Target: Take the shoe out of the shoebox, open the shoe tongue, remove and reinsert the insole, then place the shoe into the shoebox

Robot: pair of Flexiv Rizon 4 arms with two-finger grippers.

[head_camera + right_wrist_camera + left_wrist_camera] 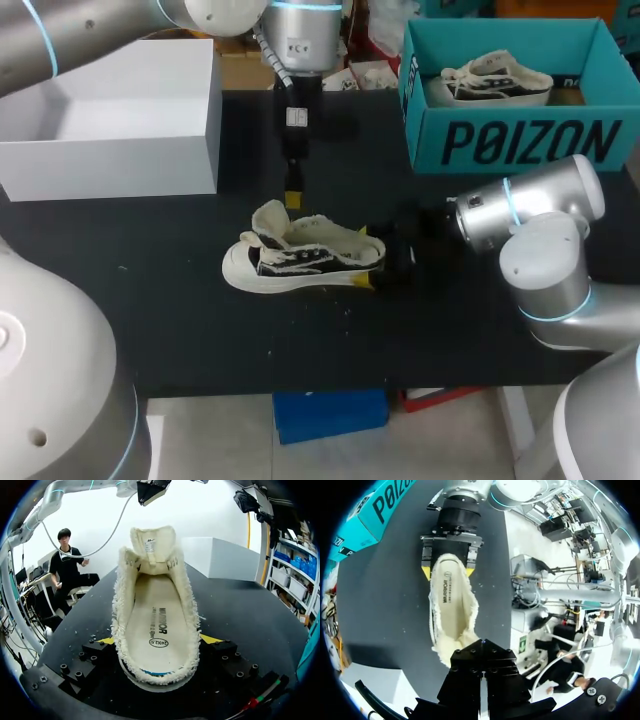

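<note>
A cream shoe [300, 255] with black sides lies on the black table, toe to the left. Its fleecy lining and insole [157, 625] are exposed, and the tongue [152, 542] stands upright. My right gripper [378, 262] is at the heel, with its yellow tips pressed against both sides of the shoe [150, 605]. My left gripper [292, 198] hangs shut and empty just above the tongue, a small gap showing between them. The left wrist view looks down the shoe [452, 605] towards the right gripper [448, 570]. The teal shoebox [520, 140] stands at the back right.
A second shoe [497, 80] lies inside the teal shoebox. A white open box [130, 130] stands at the back left. Bare black table lies in front of the shoe and to its left.
</note>
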